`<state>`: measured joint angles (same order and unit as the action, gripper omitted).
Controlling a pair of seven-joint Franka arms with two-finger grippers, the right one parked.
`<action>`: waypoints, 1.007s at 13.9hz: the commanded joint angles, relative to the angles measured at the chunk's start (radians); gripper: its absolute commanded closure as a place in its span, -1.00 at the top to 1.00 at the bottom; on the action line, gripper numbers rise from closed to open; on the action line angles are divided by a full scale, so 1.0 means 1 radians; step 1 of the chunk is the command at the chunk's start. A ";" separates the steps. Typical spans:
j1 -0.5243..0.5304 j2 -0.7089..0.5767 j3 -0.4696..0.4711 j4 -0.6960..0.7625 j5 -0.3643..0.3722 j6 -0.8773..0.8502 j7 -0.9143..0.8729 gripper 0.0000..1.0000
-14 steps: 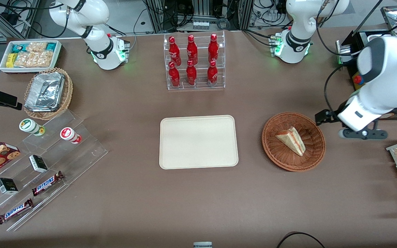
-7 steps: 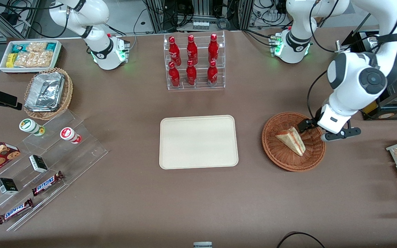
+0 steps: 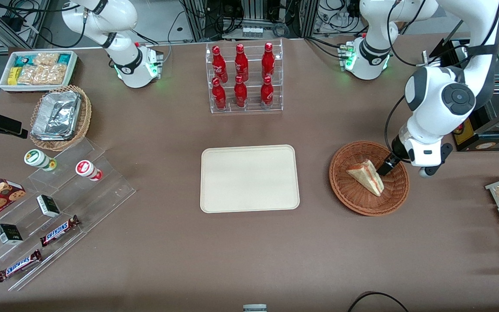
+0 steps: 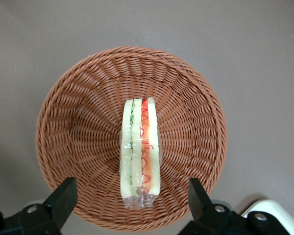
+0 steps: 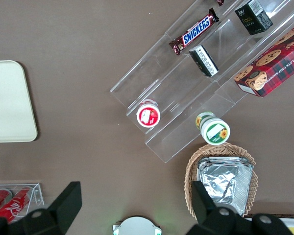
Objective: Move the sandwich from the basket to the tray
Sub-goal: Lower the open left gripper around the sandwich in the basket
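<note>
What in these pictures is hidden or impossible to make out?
- Gripper: in the left wrist view the picture's edge cuts off the jaws' bases; they stand open above the sandwich.
- Basket: in the front view the arm covers part of its rim.
- Tray: in the right wrist view the edge crops it.

White arm, black fingers.
</note>
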<state>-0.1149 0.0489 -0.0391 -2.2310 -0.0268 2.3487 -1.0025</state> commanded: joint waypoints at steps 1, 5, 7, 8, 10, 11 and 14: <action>-0.023 0.023 0.004 -0.019 0.007 0.037 -0.090 1.00; -0.046 0.089 0.004 -0.019 0.007 0.084 -0.137 1.00; -0.051 0.127 0.004 -0.021 0.007 0.121 -0.154 1.00; -0.051 0.150 0.004 -0.024 0.007 0.151 -0.183 1.00; -0.051 0.175 0.004 -0.026 0.007 0.182 -0.194 1.00; -0.051 0.187 0.004 -0.026 0.007 0.185 -0.194 1.00; -0.049 0.210 0.004 -0.029 0.001 0.190 -0.203 1.00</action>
<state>-0.1537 0.2528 -0.0407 -2.2511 -0.0269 2.5181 -1.1715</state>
